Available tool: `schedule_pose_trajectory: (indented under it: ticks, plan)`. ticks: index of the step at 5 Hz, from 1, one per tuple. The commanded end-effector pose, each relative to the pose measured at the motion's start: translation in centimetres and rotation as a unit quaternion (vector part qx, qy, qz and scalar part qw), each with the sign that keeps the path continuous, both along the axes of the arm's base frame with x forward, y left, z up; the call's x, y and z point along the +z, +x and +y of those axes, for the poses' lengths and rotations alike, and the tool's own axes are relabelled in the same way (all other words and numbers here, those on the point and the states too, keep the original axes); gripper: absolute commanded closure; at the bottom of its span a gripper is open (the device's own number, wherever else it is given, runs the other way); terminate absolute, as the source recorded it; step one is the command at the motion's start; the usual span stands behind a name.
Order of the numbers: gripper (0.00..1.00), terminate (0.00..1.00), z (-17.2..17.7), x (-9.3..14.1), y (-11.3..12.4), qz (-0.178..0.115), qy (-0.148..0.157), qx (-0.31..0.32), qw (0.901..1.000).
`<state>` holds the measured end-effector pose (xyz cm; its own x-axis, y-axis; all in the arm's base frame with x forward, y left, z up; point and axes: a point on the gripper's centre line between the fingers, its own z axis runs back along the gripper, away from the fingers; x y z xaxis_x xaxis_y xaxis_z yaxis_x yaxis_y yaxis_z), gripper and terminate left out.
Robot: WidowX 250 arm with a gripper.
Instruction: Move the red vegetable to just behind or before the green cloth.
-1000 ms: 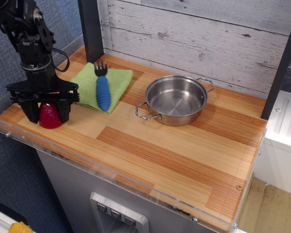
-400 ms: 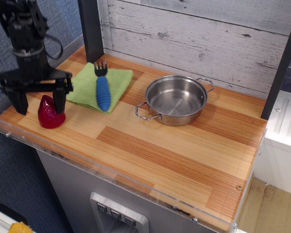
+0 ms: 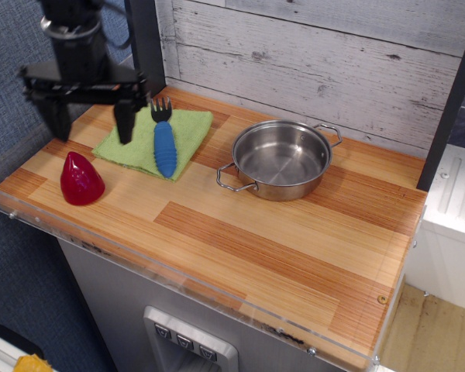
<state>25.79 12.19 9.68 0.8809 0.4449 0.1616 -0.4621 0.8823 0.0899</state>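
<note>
The wooden counter (image 3: 294,232) carries a steel pot (image 3: 281,159), the green cloth (image 3: 139,136) with a blue fork (image 3: 163,143) on it, and the red vegetable (image 3: 80,179). A second ago the gripper (image 3: 91,124) straddled the vegetable; now it has let go and risen, fingers spread wide and empty, above the cloth's left part. The vegetable stands upright near the front edge, just before the cloth, below and left of the gripper, well apart from it. The placement looks done.
</note>
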Motion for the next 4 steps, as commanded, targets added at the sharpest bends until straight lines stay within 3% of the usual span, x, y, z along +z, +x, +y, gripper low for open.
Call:
schedule_pose_trajectory:
  ticks: [1,2,3,4]
  plan:
    - [0.0,0.0,-2.6,4.3,1.4,-0.057,0.004,-0.057,0.9967]
    - [0.0,0.0,-4.5,4.7,4.6,-0.081,-0.014,-0.142,0.9865]
    - [0.0,0.0,-6.9,5.0,6.5,-0.085,-0.03,-0.263,0.9604]
    - [0.0,0.0,-8.4,5.2,7.4,-0.08,-0.031,-0.38,0.9211]
